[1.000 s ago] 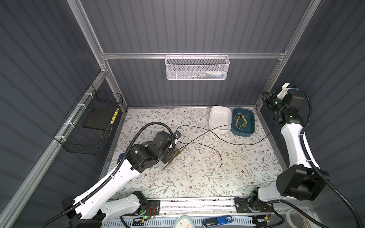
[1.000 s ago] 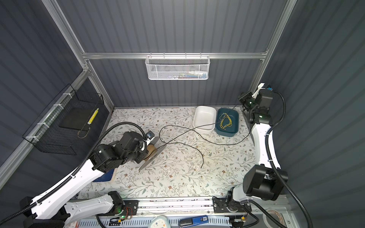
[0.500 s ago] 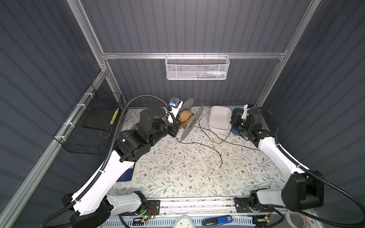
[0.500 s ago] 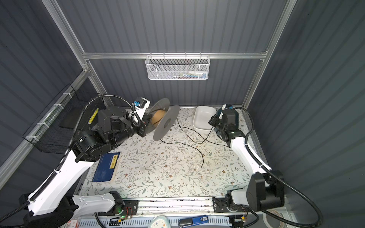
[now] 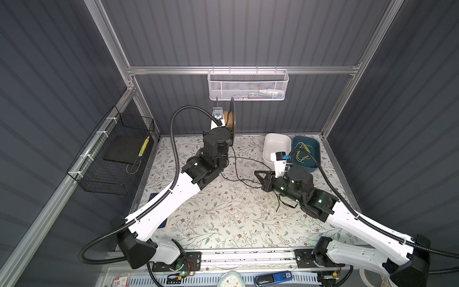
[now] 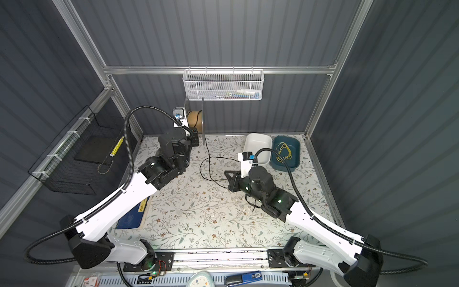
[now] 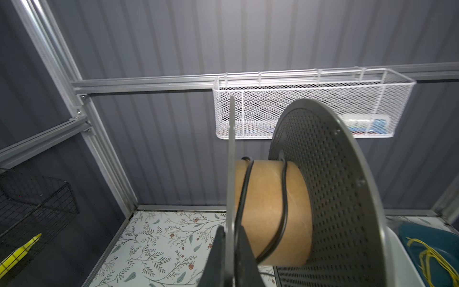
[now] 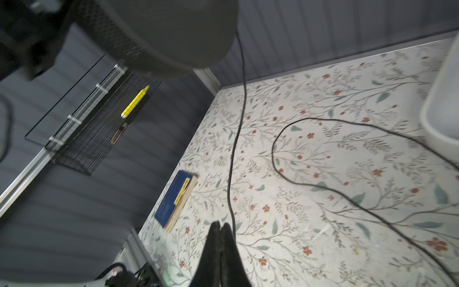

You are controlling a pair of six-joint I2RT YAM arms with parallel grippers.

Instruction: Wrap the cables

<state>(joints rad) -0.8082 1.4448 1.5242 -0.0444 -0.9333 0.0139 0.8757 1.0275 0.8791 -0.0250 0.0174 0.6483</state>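
Left jaws gripped the grey spool (image 7: 330, 188) by one thin flange; right jaws were pressed together.
Raised near the back wall (image 5: 248, 32), the spool carried two turns of black cable (image 7: 285, 198); the rest hung down into the right jaws, which held it.

Legible text: none. Flat blue book (image 6: 131, 216) on the floral tabletop (image 6: 198, 211) carries a yellow label, print too small to read. Blue handheld device (image 6: 242, 277) below the front rail bears a white tag, characters unclear.
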